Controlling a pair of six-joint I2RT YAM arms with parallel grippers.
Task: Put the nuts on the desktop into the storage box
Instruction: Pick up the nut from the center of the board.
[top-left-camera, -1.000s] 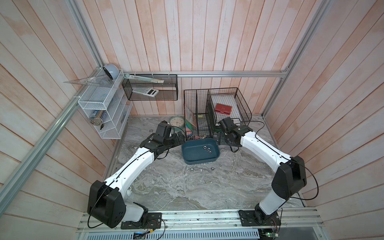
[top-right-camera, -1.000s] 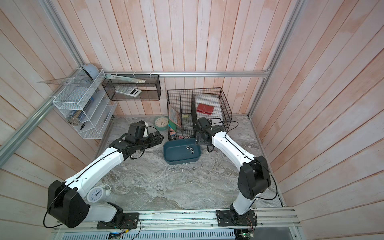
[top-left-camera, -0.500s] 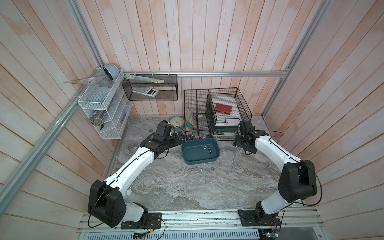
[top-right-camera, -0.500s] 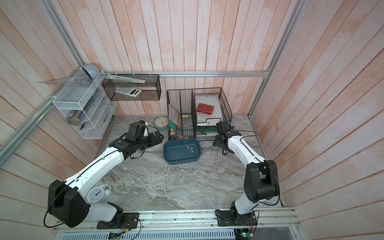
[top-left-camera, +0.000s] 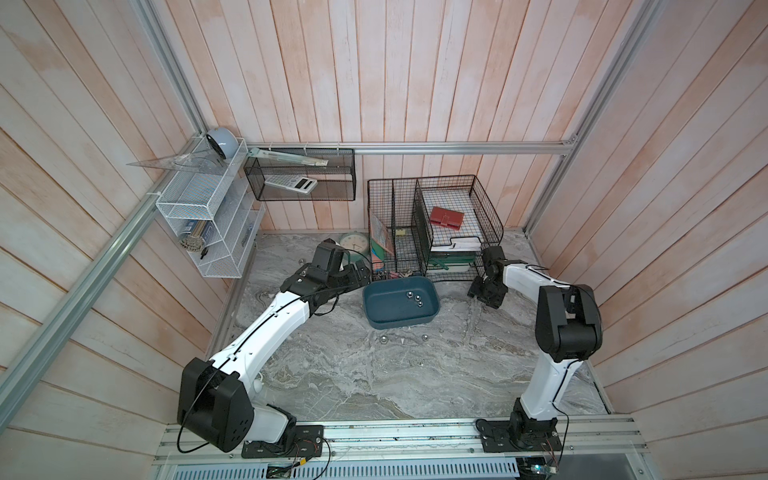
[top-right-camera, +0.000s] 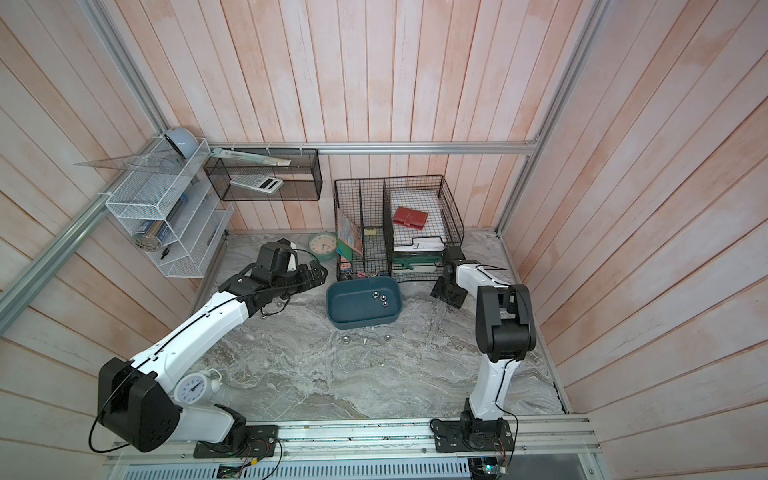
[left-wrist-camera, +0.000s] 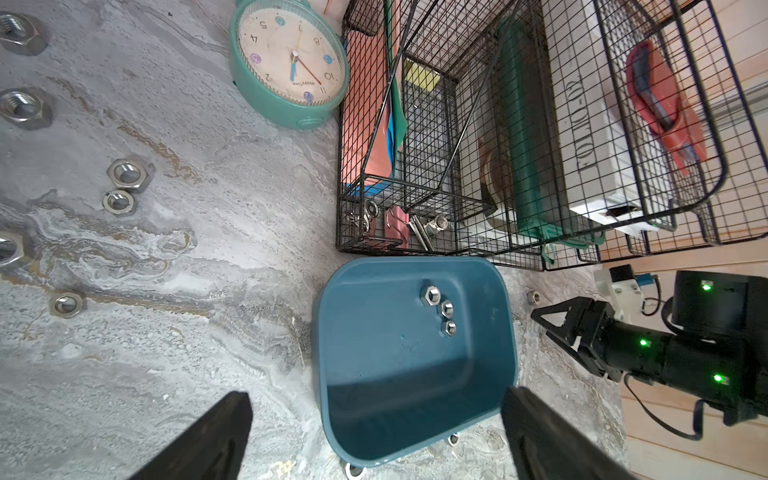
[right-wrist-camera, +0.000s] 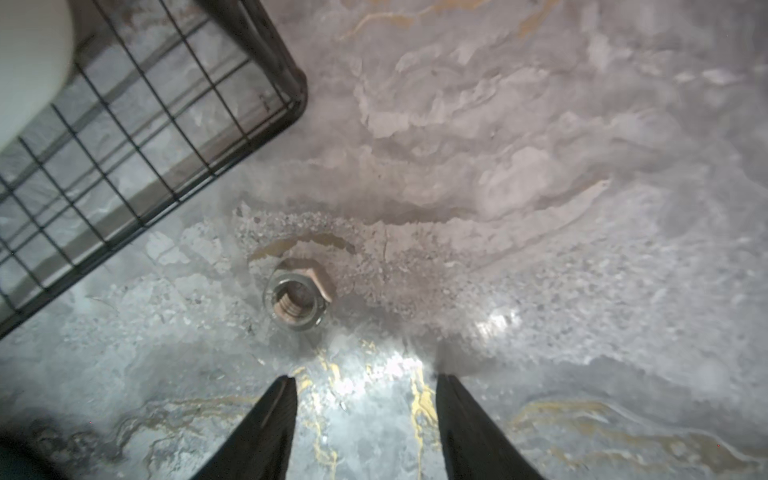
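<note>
1. Surface (top-left-camera: 415, 374): grey marble pattern, fills the middle of both top views.
2. Storage box (top-left-camera: 384, 305) sits mid-frame; black wire organiser (top-left-camera: 399, 257) just above it.
3. Green clock (top-left-camera: 353, 243) is left of the organiser.
4. Two nuts (top-left-camera: 384, 340) lie just below the box. More nuts (left-wrist-camera: 126, 174) are scattered in the left wrist view. One nut (right-wrist-camera: 297, 293) lies near the organiser's corner in the right wrist view.
5. White alarm clock (top-right-camera: 193, 386), lower left in a top view.

I note two arms, identical build. On left arm (top-left-camera: 266, 332), lower left of frame: white tapered link shells, black blocky joint housings. On right arm (top-left-camera: 550, 386), lower right: same scheme. Both left gripper (left-wrist-camera: 376, 392) and right gripper (right-wrist-camera: 365, 378): fingers (right-wrist-camera: 266, 432) matte black, tapering to tips. Green indicator lights on black right wrist housing (left-wrist-camera: 685, 357), right edge; thin black cable (left-wrist-camera: 665, 426) loops below it.
</note>
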